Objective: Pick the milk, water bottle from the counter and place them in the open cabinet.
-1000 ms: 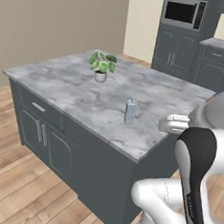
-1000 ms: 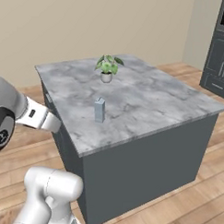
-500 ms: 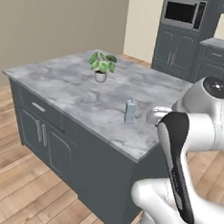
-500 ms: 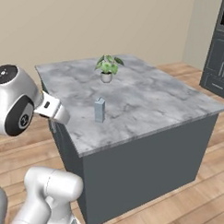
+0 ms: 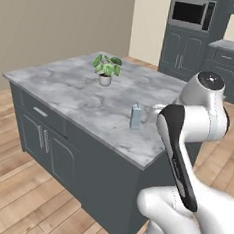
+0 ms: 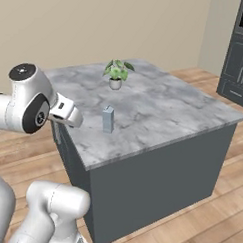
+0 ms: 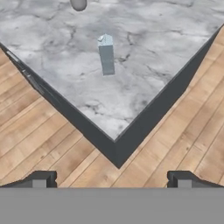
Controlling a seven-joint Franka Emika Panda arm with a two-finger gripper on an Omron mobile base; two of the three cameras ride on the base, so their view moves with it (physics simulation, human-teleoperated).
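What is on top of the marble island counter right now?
A milk carton stands upright near the counter's front edge, and a small potted plant sits farther back. The robot's arm hides part of the right end.

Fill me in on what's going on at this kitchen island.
A white robot arm is working toward the milk carton standing upright on the marble counter, near its front edge. The gripper is open and empty, back from the counter's corner and aimed at the carton. A potted plant stands farther back on the counter.

Bare counter (image 7: 144, 57) all round milk (image 7: 106, 57); potted plant (image 5: 106, 70) well apart.
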